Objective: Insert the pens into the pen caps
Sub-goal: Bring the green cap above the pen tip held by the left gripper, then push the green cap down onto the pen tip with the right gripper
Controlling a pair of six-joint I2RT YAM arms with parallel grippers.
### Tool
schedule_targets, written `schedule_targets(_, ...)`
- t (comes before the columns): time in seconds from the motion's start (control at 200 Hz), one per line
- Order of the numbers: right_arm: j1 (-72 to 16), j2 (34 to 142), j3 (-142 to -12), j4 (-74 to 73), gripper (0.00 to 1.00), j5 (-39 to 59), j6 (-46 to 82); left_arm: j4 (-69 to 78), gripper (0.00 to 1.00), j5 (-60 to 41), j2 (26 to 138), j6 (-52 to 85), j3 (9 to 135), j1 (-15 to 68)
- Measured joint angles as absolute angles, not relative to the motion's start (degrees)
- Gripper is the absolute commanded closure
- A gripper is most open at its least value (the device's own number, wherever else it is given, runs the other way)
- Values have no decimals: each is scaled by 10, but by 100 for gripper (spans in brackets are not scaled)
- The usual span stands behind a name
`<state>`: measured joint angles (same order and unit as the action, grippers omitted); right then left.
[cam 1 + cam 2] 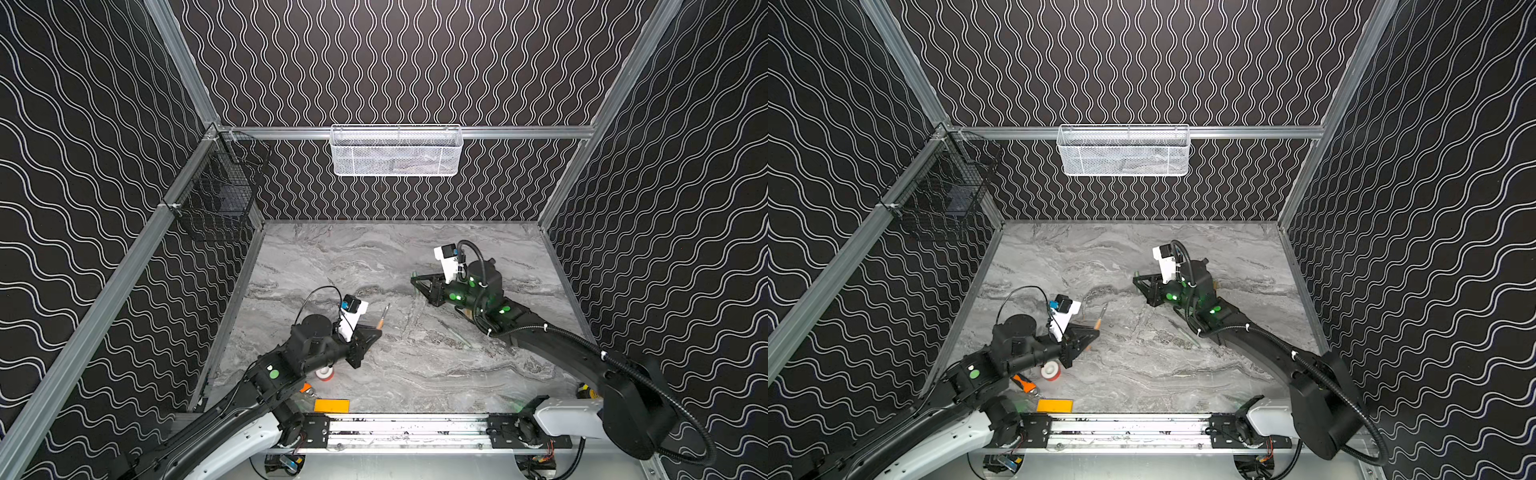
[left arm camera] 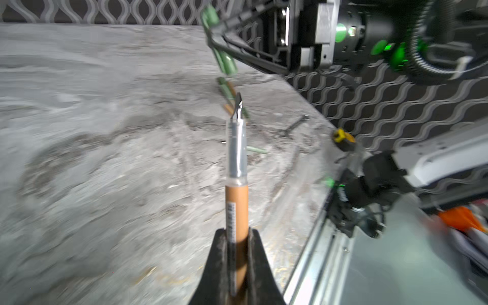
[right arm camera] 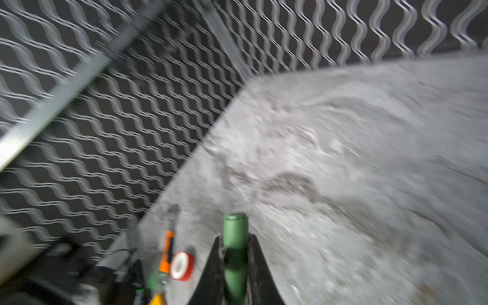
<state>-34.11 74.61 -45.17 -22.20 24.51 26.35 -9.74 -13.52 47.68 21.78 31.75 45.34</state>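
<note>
- Closest in both top views is the rail [image 1: 407,428] along the front, with both arms reaching from it over the grey desk [image 1: 374,257].
- Left pincer [image 1: 377,331] is clamped on a tan pen [image 1: 383,318], whose silver end points toward the back wall.
- Right pincer [image 1: 415,280] reaches toward the middle, closed on a green cap [image 1: 414,274]. Cap and pen tip are near each other but apart.
- A tape roll [image 1: 325,374] sits just beside the left arm. An orange tool [image 1: 1023,383] shows partly under that arm, and an orange block [image 1: 331,405] lies by the rail.
- A white basket [image 1: 397,151] hangs on the back wall and a black basket [image 1: 220,195] on the left wall.
- From the left wrist, the left pincer [image 2: 236,233] has both fingers pressed on the tan barrel of the pen [image 2: 237,169]. A clear grey section and a dark slanted nib stick out beyond them.
- Past the nib, loose pens [image 2: 226,91] with green barrels lie on the desk, and a wrench [image 2: 295,122] lies near its edge.
- Higher up in that view, the right pincer [image 2: 211,39] grips the cap [image 2: 227,62], which sticks out on both sides of its tips.
- From the right wrist, all blurred, the right pincer [image 3: 235,239] is closed on the cap [image 3: 235,227], whose round end pokes past the fingertips.
- Tape roll [image 3: 182,265] and orange tool [image 3: 168,250] lie close together near the desk's edge.
</note>
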Motion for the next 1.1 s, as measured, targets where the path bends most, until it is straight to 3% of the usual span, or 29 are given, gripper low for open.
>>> schedule_targets(0.245, -340, 753, -382, -497, 92, 348, 404, 0, 100, -223, 497, 238, 296, 453)
schedule_targets(0.38, -354, 765, -390, -576, 93, 372, 451, 31, 100, -244, 504, 240, 294, 453)
schedule_targets(1.101, -390, 753, -399, -592, 93, 388, 454, 64, 100, -240, 474, 240, 288, 452)
